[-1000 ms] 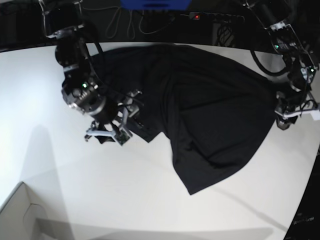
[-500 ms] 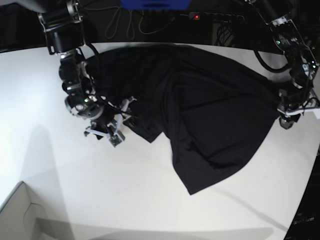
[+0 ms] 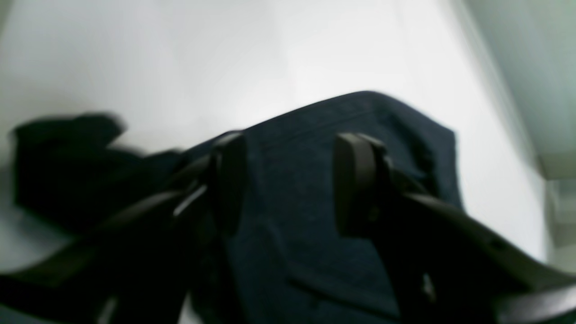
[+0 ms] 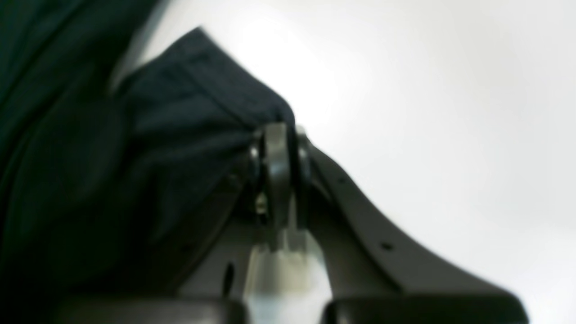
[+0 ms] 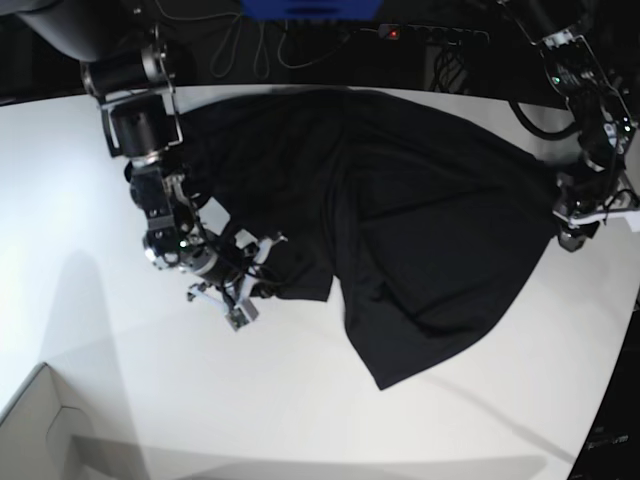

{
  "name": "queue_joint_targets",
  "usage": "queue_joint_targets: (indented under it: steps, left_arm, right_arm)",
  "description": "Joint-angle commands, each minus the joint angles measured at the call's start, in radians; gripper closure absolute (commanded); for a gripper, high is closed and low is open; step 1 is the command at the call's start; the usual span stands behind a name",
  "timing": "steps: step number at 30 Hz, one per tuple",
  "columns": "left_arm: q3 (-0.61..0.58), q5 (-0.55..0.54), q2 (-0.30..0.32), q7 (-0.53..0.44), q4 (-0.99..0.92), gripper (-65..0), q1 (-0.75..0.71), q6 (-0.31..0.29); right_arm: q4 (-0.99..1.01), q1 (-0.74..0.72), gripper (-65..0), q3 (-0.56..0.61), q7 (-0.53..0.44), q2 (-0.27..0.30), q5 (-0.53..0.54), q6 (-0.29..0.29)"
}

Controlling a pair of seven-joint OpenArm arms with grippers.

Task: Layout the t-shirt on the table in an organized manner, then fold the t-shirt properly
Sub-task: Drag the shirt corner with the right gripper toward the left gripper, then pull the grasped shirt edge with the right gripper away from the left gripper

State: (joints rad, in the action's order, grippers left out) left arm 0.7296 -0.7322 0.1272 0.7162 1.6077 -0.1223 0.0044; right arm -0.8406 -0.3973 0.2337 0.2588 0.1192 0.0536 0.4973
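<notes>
Centrally on the white desk (image 5: 120, 330) a black t-shirt (image 5: 400, 230) is spread, rumpled, with one long lobe trailing toward the near edge and its far side reaching the desk's curved back rim. At the shirt's edge on the left of the base view, the right gripper (image 5: 243, 290) is seen low against the cloth; in the right wrist view its fingers (image 4: 276, 153) are pressed together, and a fold of the dark fabric is bunched up against them, so a pinch of the t-shirt (image 4: 180, 135) is held there. On the right of the base view, the left gripper (image 5: 580, 225) is placed at the opposite edge of the garment, close to the desk's rim. In the left wrist view its fingers (image 3: 231, 180) are seen standing apart, about half open, with nothing between them; the t-shirt (image 3: 292, 189) lies on the desk well below them. A corner of a white cardboard box (image 5: 40, 420) is seen at the lower left of the base view, well apart from the shirt.
</notes>
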Motion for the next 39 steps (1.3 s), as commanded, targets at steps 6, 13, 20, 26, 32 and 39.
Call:
queue_joint_targets:
  steps: [6,13,20,26,32,39]
  left_arm:
    - [0.003,-0.013,0.015,-0.016,0.089,-29.8,-0.044,-0.008]
    - [0.005,-0.013,0.007,-0.016,0.156,-29.8,-0.095,-0.008]
    - [0.005,-0.013,0.004,-0.016,0.188,-29.8,-0.133,-0.008]
    - [0.005,-0.013,0.004,-0.016,0.193,-29.8,-0.141,-0.008]
    - [0.005,-0.013,0.004,-0.016,0.25,-29.8,-0.162,-0.008]
    - [0.005,-0.013,0.004,-0.016,0.257,-29.8,-0.162,-0.008]
  right_arm:
    - [0.297,-0.266,0.0,0.0,-0.029,0.009,-0.059,-0.024]
    - [0.355,-0.53,0.0,-0.006,-0.066,-0.034,-0.061,-0.029]
    - [0.35,-0.691,0.0,-0.009,-0.068,-0.135,-0.056,-0.029]
    - [0.254,-0.701,0.0,-0.001,-0.068,-0.238,-0.057,-0.029]
    - [0.251,-0.76,0.0,-0.009,-0.091,-0.276,-0.059,-0.032]
    - [0.252,-0.809,-1.1,-0.004,-0.115,-0.276,-0.056,-0.153]
